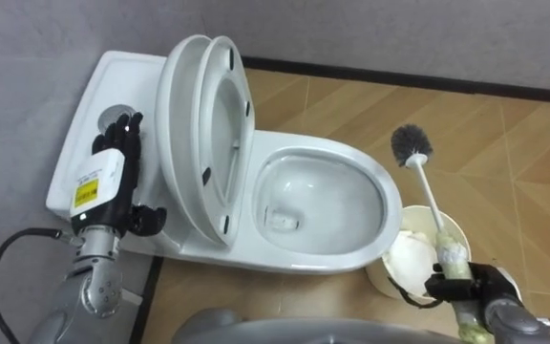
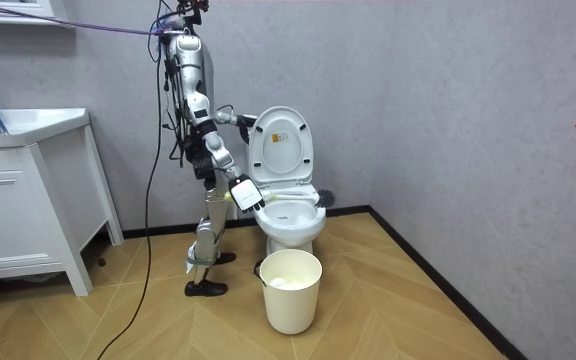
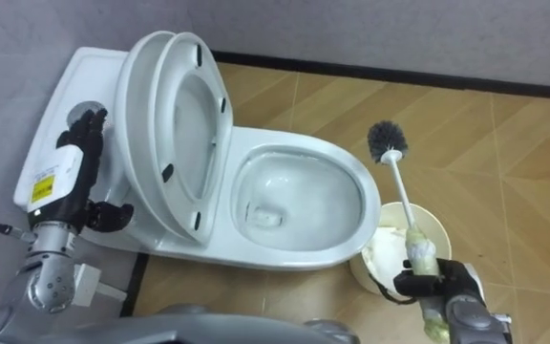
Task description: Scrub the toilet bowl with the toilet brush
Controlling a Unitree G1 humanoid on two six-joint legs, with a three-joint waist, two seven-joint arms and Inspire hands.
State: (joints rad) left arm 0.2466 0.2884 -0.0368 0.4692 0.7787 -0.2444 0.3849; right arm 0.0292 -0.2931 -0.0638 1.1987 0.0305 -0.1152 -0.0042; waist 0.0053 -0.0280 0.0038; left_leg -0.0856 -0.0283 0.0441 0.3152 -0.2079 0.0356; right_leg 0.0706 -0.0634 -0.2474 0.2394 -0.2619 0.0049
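The white toilet [image 1: 390, 205] stands with its lid and seat [image 1: 194, 134] raised, so the bowl with a little water in it lies open. At the lower right my right hand [image 1: 471, 287] is shut on the handle of the toilet brush. The brush's dark bristle head [image 1: 411, 143] points up and away, in the air beyond the bowl's right rim and apart from it. On the tank [image 1: 113, 76], beside the raised lid, my left hand [image 1: 113, 167] rests with straight fingers near the flush button [image 1: 117, 115].
A white bin [image 1: 447, 225] with a white liner stands on the wooden floor by the bowl's right front, right under the brush handle. I stand at the toilet's side [image 2: 203, 150]; a white cabinet [image 2: 28, 200] is at the room view's left.
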